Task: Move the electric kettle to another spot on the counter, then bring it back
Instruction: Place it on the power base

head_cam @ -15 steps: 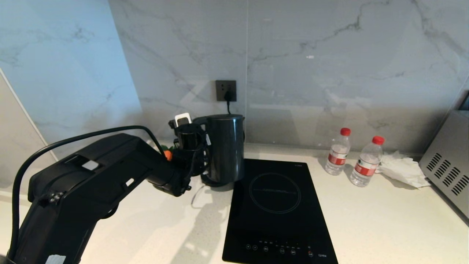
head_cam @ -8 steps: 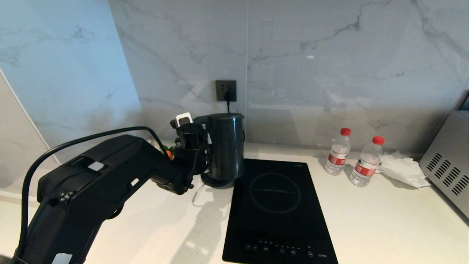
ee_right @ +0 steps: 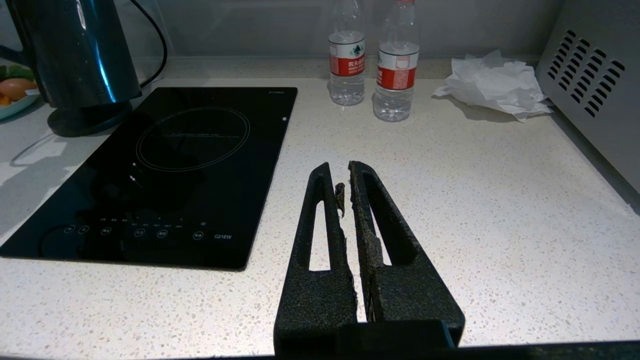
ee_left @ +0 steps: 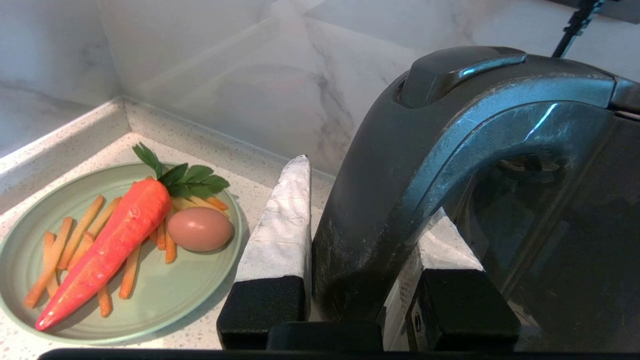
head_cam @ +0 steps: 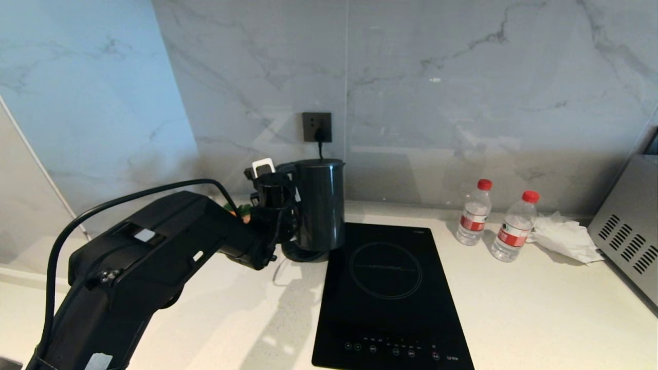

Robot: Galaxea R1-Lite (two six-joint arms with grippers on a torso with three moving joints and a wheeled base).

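With the left gripper (ee_left: 360,250) jaws clamped on the handle of the electric kettle (head_cam: 318,203), just lifted off its base disc (head_cam: 303,253), the kettle should be carried upright, clear of the induction hob (head_cam: 385,288), before being lowered onto open bench (head_cam: 540,308).

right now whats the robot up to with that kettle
The left end effector is clamped on the handle of the electric kettle, which looks lifted just off its base disc beside the induction hob. The right end effector hangs shut over the counter, idle. A plate of carrots and an egg sits to the left of the kettle.
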